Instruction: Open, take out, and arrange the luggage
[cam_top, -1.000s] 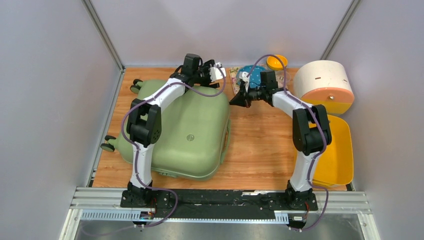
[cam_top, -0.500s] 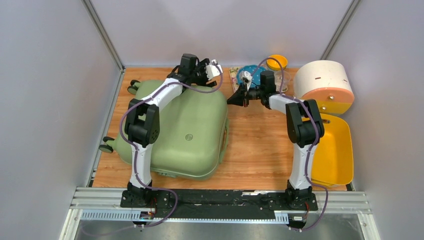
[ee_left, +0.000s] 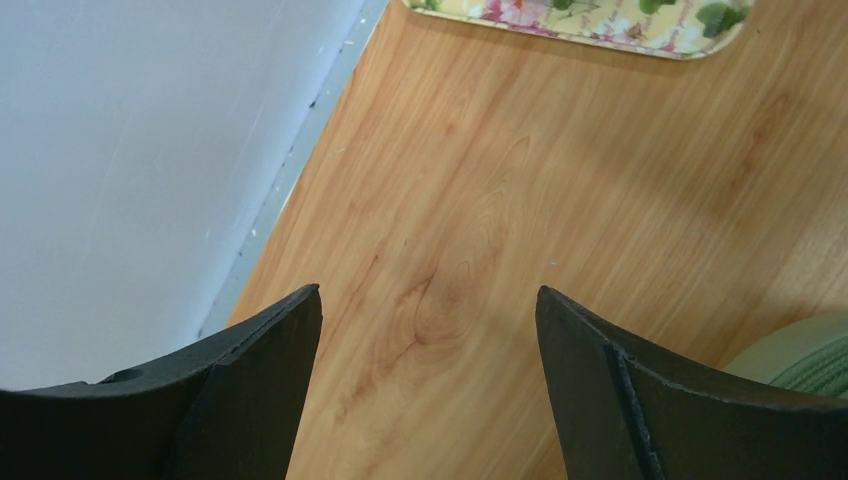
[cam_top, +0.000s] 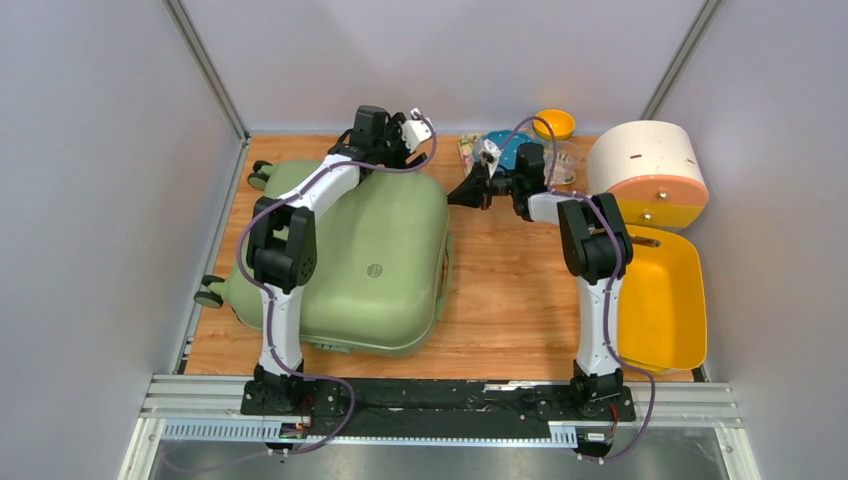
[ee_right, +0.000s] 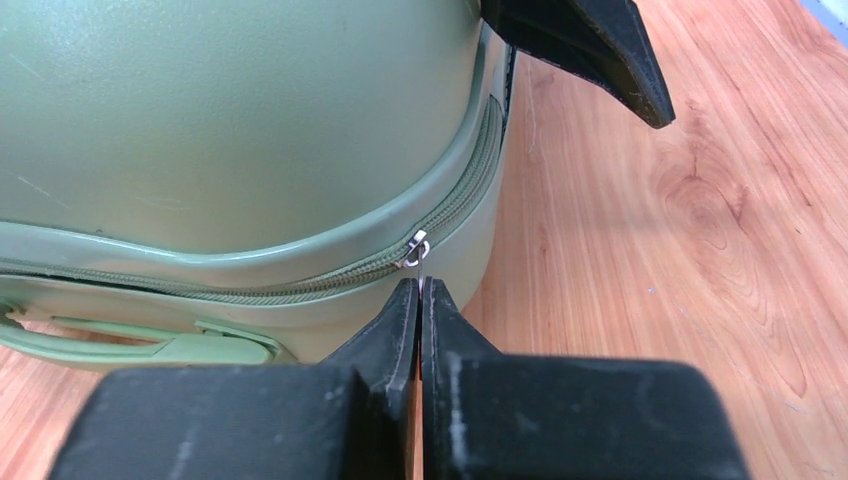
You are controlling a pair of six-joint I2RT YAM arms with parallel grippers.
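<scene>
Luggage (cam_top: 345,260) lies flat on the left half of the wooden counter (cam_top: 520,290), its sage-green shell facing up and its small black wheels (cam_top: 210,295) pointing toward the left wall. The right fingers (ee_right: 390,320) are pressed together on the small metal zipper pull (ee_right: 415,250) at the case's far right corner, where the green zipper (ee_right: 300,285) curves around the rounded edge. In the right wrist view a moulded green side handle (ee_right: 140,345) shows below the zipper line.

The left fingers (ee_left: 250,380) stand wide apart and grip nothing. They hang over bare wood at the far edge of the counter, near the back wall, with a sliver of the green shell at the lower right of the left wrist view and the edge of a floral tray (ee_left: 600,20) at the top.

Right of the case, a yellow tray (cam_top: 665,300) sits along the counter's right side. A round cream-and-orange drawer box (cam_top: 645,165) stands behind it, and a yellow bowl (cam_top: 553,125) is at the back.
</scene>
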